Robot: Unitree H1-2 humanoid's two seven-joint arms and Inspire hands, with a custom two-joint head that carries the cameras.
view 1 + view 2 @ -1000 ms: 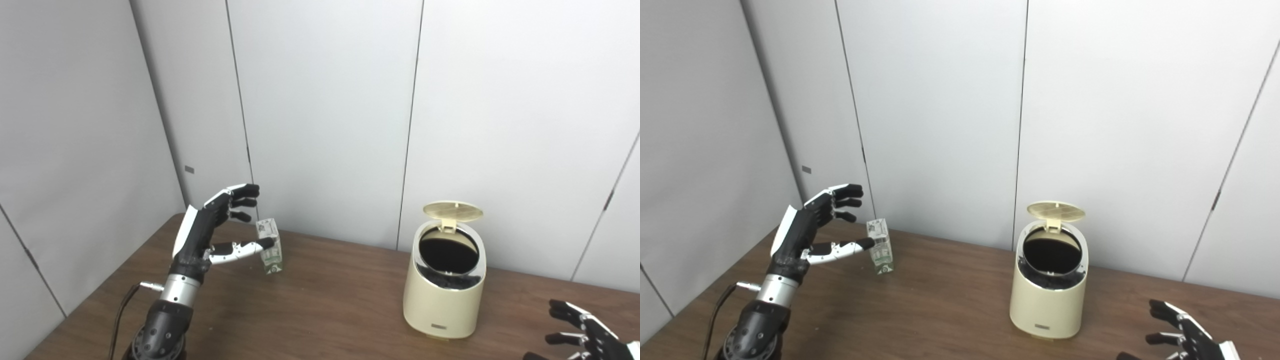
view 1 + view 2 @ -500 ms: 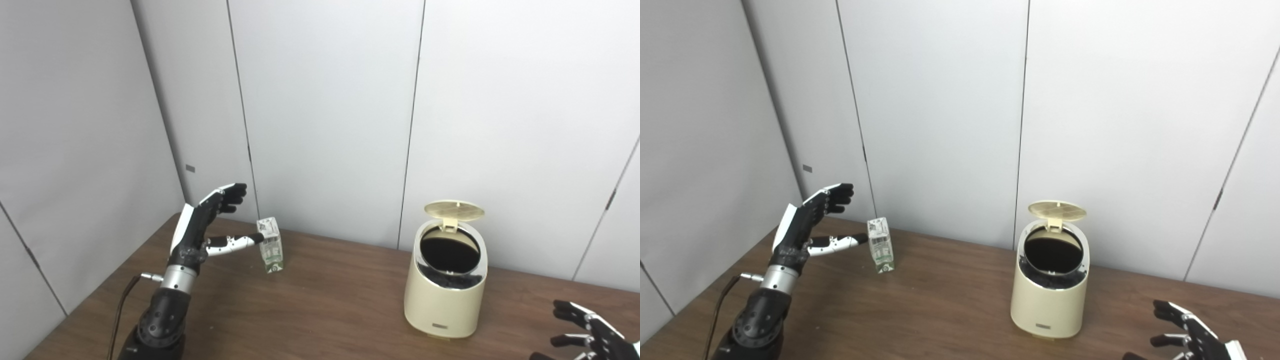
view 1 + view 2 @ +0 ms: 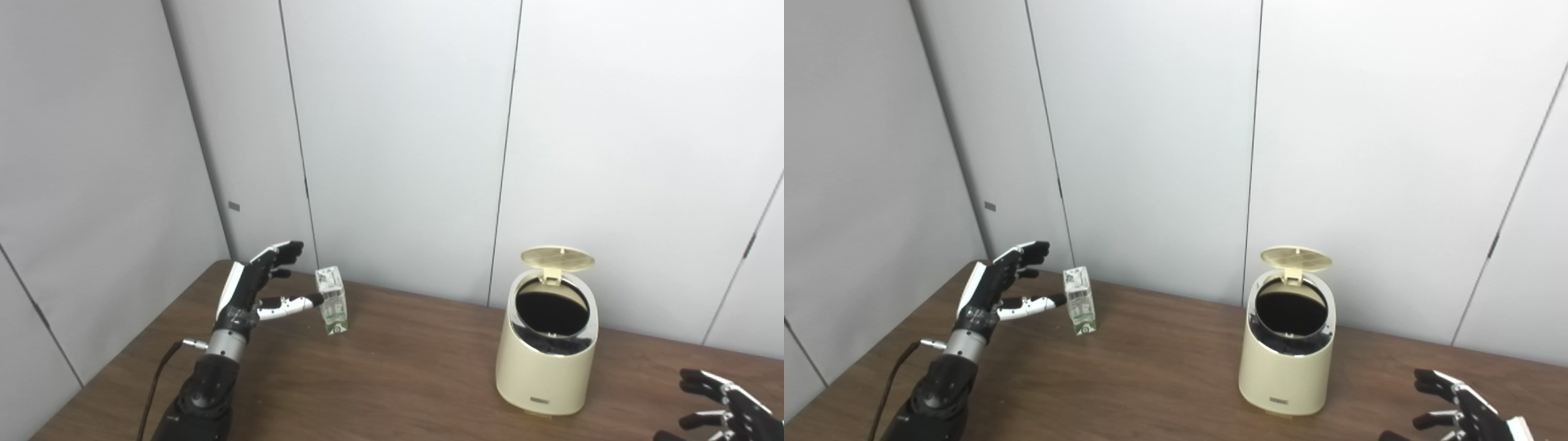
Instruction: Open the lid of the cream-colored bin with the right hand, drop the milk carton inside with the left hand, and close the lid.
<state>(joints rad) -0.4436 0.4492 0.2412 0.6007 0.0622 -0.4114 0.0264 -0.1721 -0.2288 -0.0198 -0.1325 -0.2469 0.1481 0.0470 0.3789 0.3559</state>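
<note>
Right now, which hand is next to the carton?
The left hand, open, its thumb reaching the upright carton. The right hand waits open at the bottom edge, on the far side of the bin.

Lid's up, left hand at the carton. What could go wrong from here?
1. The left hand is open, thumb tip at the upright milk carton; a nudge might topple it.
2. The bin stands far across the table, so a loose hold may drop the carton.
</note>
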